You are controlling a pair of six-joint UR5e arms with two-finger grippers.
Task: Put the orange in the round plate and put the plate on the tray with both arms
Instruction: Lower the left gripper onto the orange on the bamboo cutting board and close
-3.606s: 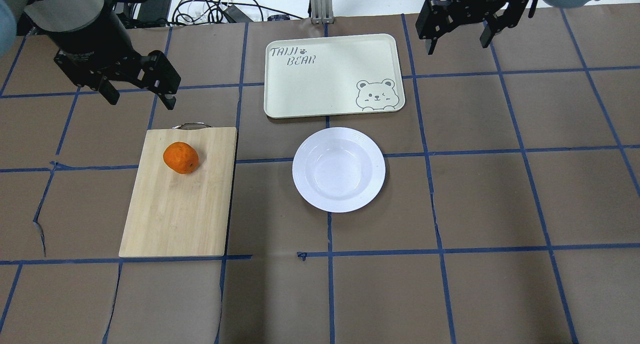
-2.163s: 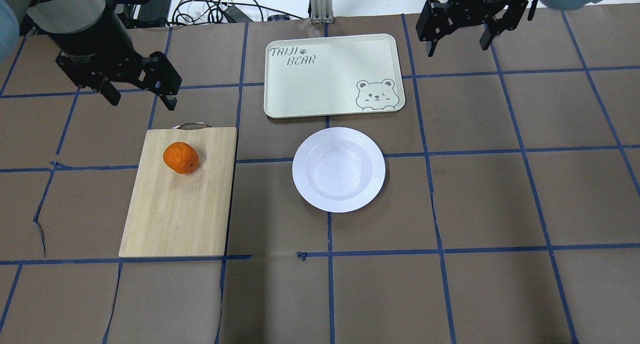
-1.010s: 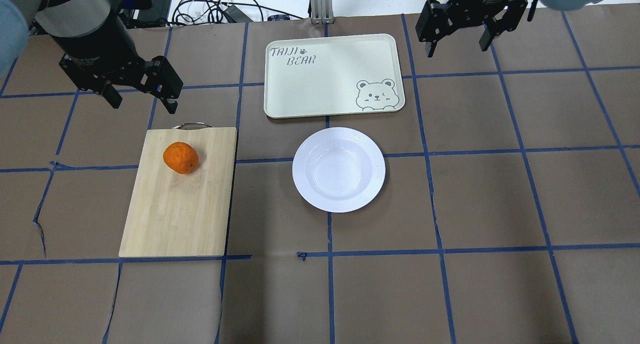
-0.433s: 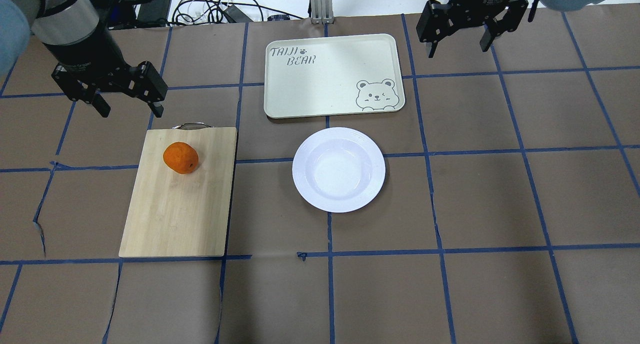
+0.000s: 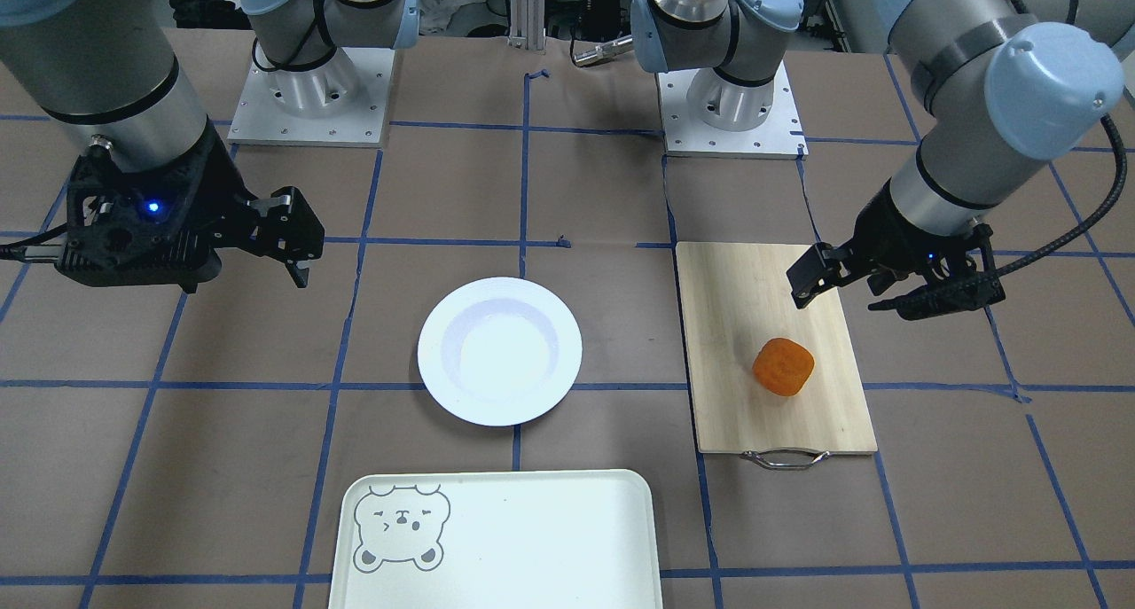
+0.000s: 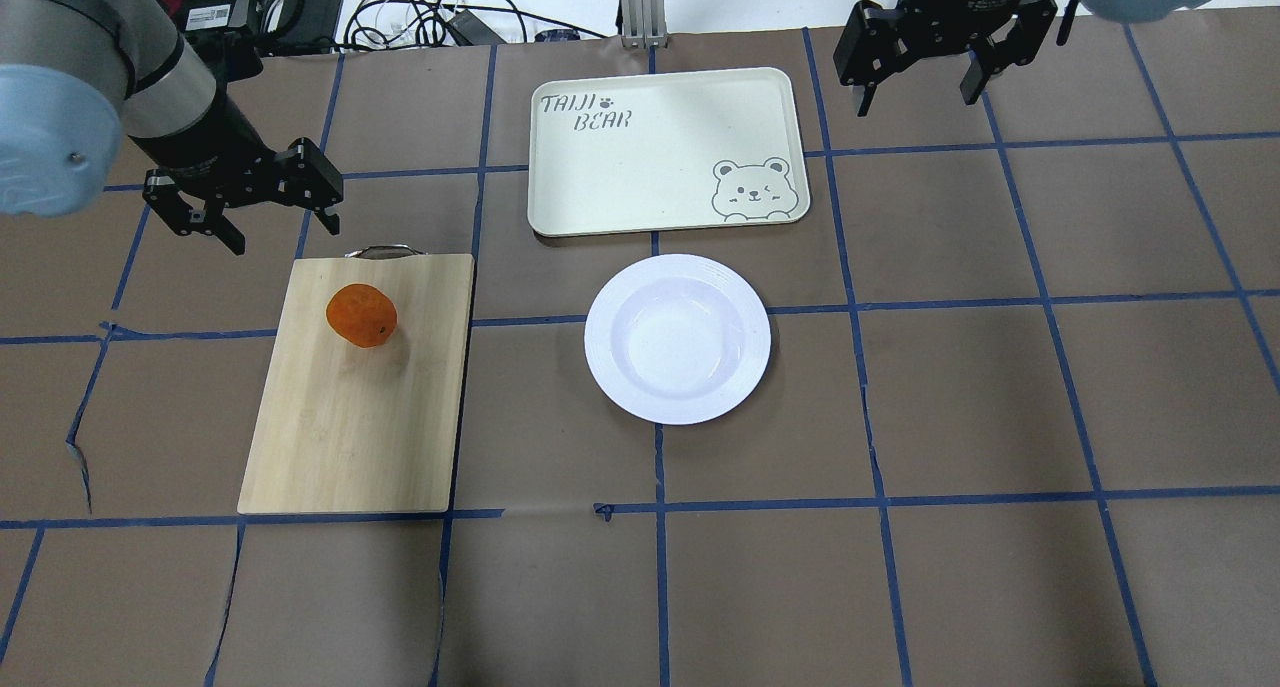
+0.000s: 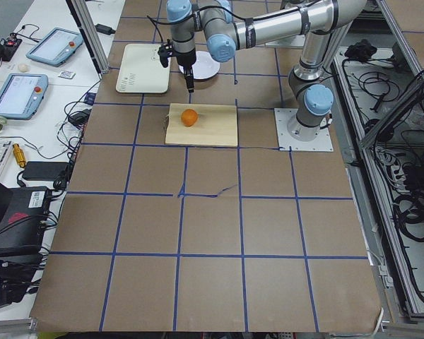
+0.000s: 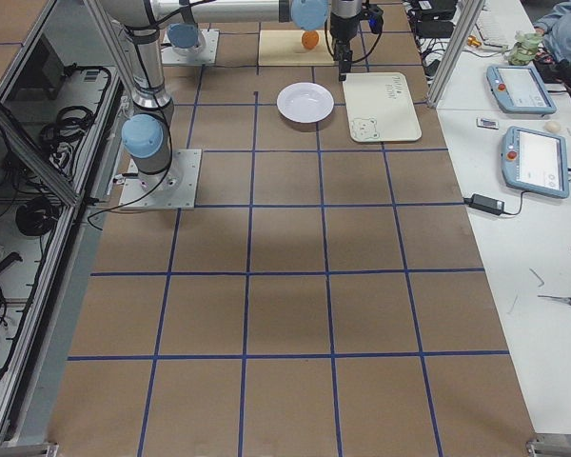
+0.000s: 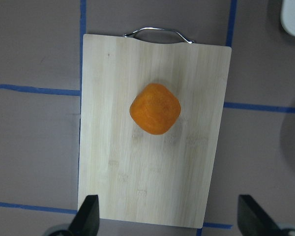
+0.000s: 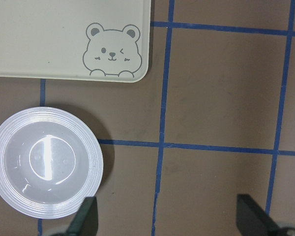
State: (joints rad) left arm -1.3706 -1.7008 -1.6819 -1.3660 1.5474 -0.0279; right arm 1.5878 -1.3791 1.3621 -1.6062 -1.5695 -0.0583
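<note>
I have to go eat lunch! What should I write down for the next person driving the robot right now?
Left gripper: open, empty, up in the air by the handle end of the cutting board.
Right gripper: open, empty, up in the air beside the tray.
The orange sits on the cutting board. The round plate is empty, on the table next to the tray. The tray is empty.
Done: nothing yet.
Left: pick up the orange, put it in the plate, then lift the plate onto the tray with both arms.
</note>
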